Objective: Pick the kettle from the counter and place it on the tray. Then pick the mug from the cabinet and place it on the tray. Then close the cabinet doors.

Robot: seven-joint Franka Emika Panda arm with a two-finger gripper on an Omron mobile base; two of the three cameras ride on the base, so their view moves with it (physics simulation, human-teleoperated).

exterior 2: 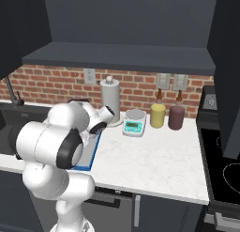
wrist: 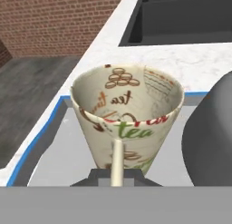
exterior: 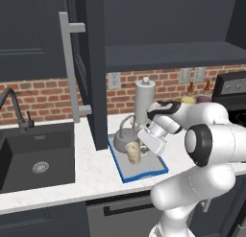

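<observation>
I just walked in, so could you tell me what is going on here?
The robot's hand is shut on the mug, holding it at the tray on the counter. The kettle already sits on the tray beside it. A cabinet door is open, so closing the doors is not yet done.

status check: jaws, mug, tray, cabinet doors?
Gripper shut on mug handle, mug over tray. Kettle already on tray, beside mug. Cabinet door open. Nothing blocking.
</observation>
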